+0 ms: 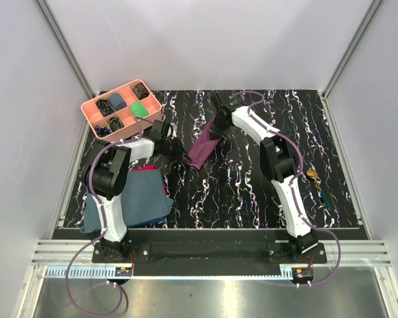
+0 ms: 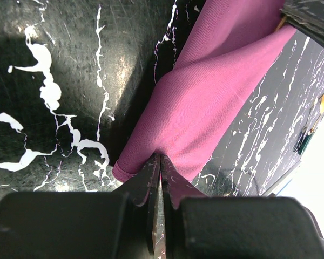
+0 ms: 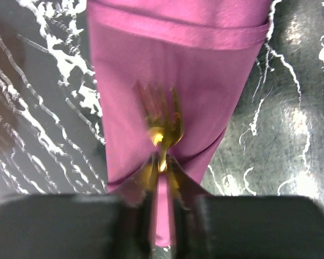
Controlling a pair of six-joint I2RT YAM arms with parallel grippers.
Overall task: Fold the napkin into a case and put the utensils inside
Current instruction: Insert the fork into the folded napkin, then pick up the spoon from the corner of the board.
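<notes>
Left gripper (image 2: 160, 164) pinches one end of the folded plum case (image 2: 216, 102) mid-table. Right gripper (image 3: 162, 162) clamps a fork (image 3: 163, 118) just over it. Folding looks done, insertion barely begun. Remaining utensils (image 1: 316, 180) lie well apart, rightward.

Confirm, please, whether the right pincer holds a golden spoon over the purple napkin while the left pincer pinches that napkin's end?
Not a spoon: the right pincer holds a golden fork, tines plain in the right wrist view, over the purple napkin while the left pincer pinches that napkin's end.
</notes>
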